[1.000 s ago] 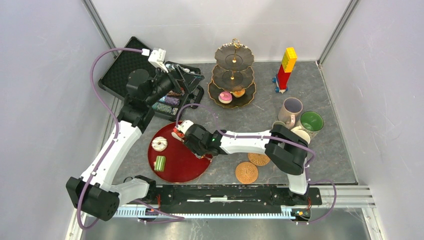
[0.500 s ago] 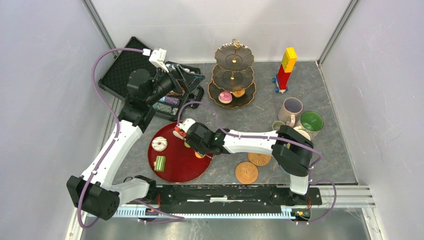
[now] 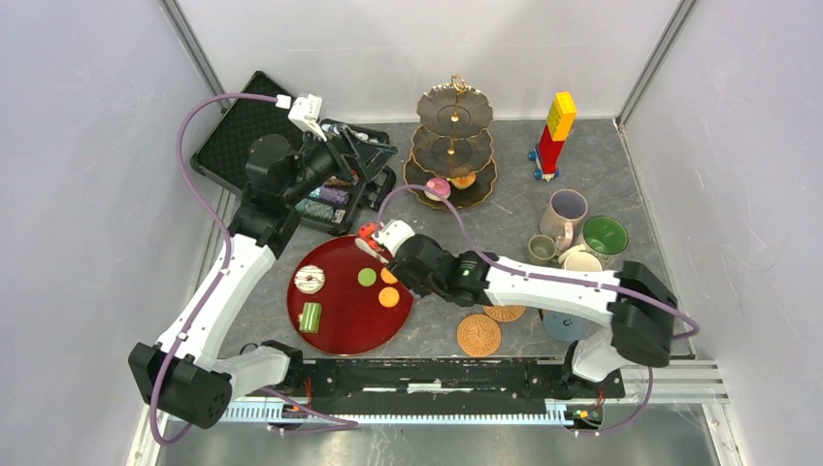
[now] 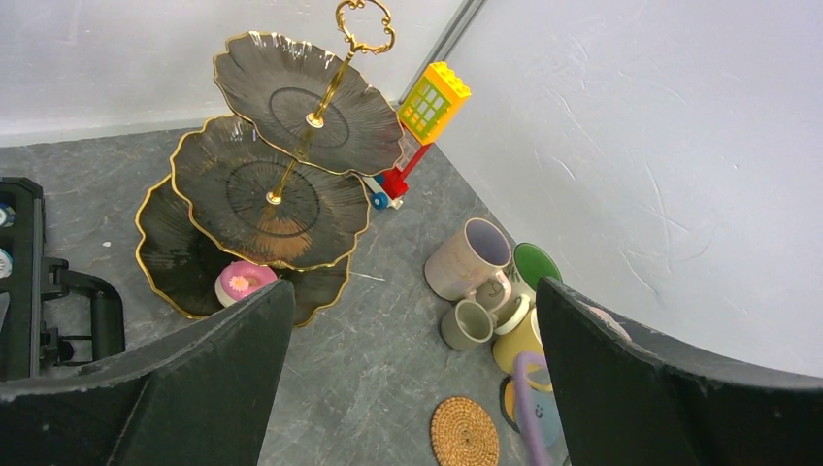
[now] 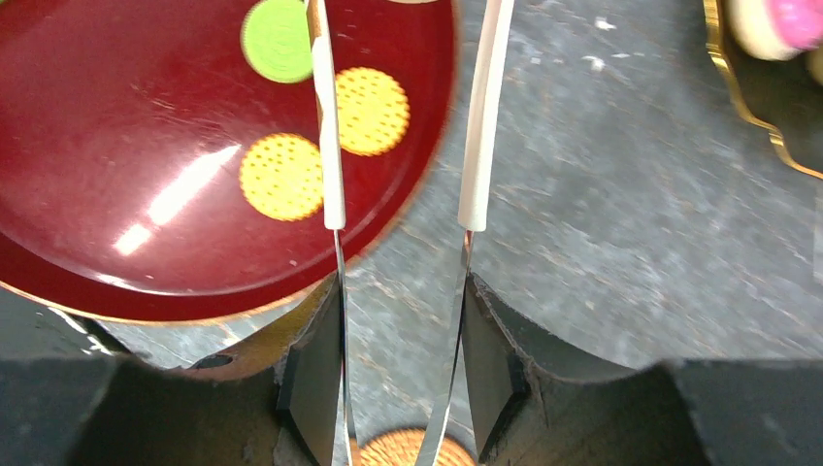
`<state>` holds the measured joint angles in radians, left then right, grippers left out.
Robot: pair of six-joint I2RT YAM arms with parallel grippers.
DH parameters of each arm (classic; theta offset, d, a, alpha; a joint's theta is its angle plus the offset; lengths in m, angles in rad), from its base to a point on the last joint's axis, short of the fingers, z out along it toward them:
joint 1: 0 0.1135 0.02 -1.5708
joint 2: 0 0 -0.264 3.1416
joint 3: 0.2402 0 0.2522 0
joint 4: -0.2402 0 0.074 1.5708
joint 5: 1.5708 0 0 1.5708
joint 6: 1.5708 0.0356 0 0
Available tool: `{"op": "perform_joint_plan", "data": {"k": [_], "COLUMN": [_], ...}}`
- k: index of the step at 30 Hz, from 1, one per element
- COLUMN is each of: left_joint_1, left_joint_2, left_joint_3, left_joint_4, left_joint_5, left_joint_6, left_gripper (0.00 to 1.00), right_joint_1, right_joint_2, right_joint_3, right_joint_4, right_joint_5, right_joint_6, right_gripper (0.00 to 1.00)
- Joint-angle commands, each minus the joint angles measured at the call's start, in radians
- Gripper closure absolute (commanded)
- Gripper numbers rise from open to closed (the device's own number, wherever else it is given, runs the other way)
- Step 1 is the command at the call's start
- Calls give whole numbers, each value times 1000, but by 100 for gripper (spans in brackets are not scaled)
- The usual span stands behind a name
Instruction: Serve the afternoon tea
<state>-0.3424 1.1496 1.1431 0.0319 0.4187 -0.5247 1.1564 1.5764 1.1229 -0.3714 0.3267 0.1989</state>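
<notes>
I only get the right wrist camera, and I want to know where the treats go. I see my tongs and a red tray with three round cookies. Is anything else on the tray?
Observer: Yes. A white sprinkled donut and a green cake sit on the left part of the red tray.
Kid: Where's the cake stand?
Observer: The three-tier stand is farther out, beyond the tray. Only its bottom tier has treats: a pink donut and a brown treat.
Kid: What's my other hand doing?
Observer: The left hand is open and empty, up over the black case.
</notes>
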Motion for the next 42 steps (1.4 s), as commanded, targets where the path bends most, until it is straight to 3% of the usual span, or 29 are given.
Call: {"op": "perform_joint_plan", "data": {"k": [1,5,12,23,42], "left_joint_1": [2,3,2,2,1], "left_joint_2": [-40,-37,-30,-21,-17], "left_joint_3": [15,15,15,12,12], "left_joint_4": [14,14,14,23,34], "left_joint_5": [-15,-14,-12,-2,17], "left_joint_6": [10,8,4,-9,-27], "left_gripper": [0,0,0,0,0], "right_joint_1": [-18,-94,-348,-640,-713], "right_joint_2": [-138,-248,-380,-271,-106], "right_joint_3": [-30,-78,-154,2,185], "right_joint_4": [-103,-168,-182,-205,-147], "right_joint_5": [147,171,82,-18,-66], "right_joint_6": [-40,-60,-131,-225,-250], "right_gripper": [73,73,75,79,79]}}
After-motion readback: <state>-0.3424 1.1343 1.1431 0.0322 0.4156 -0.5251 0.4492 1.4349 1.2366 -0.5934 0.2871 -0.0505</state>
